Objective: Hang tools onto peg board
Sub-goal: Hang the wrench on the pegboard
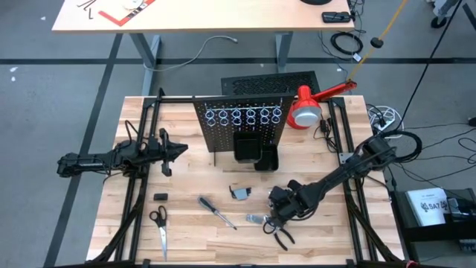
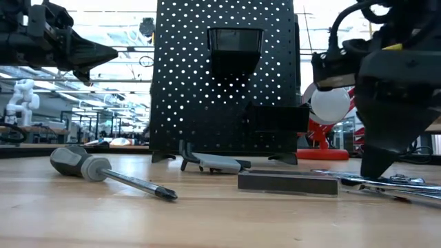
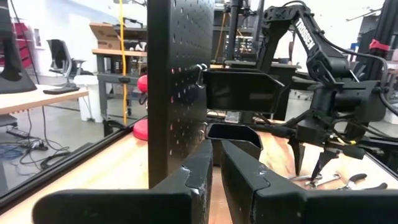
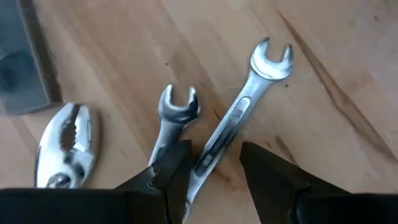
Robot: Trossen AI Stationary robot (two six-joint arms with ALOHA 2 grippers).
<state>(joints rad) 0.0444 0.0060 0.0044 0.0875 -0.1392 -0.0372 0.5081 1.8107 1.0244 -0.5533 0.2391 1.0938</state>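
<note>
The peg board (image 1: pixel 242 119) stands upright at the table's far middle, with a row of silver rings (image 1: pixel 244 115) and a black bin (image 1: pixel 245 146). The tools lie on the wood in front of it: a dark-handled screwdriver (image 1: pixel 216 212), a grey piece (image 1: pixel 239 193), pliers (image 4: pixel 65 146) and two silver wrenches, one longer (image 4: pixel 242 118) and one shorter (image 4: pixel 176 112). My right gripper (image 4: pixel 214 171) is open and points steeply down, its fingers on either side of the longer wrench's shank. My left gripper (image 1: pixel 181 150) is shut and holds nothing, level above the table's left side. My right gripper stands over the wrenches from above. One finger (image 4: pixel 168 168) covers the shorter wrench's shank and the other finger (image 4: pixel 273 168) stands past the longer wrench. The longer wrench's shank (image 4: pixel 214 149) lies flat on the table in the gap. Whether either finger touches a wrench I cannot tell.
Scissors (image 1: pixel 160 223) and a small black block (image 1: pixel 160 196) lie near the front left. A second black bin (image 1: pixel 268 159) sits at the board's foot. A red lamp (image 1: pixel 309 108) is at the far right and a flat slotted panel (image 1: pixel 275 80) is behind the board. Bare wood lies between the tools.
</note>
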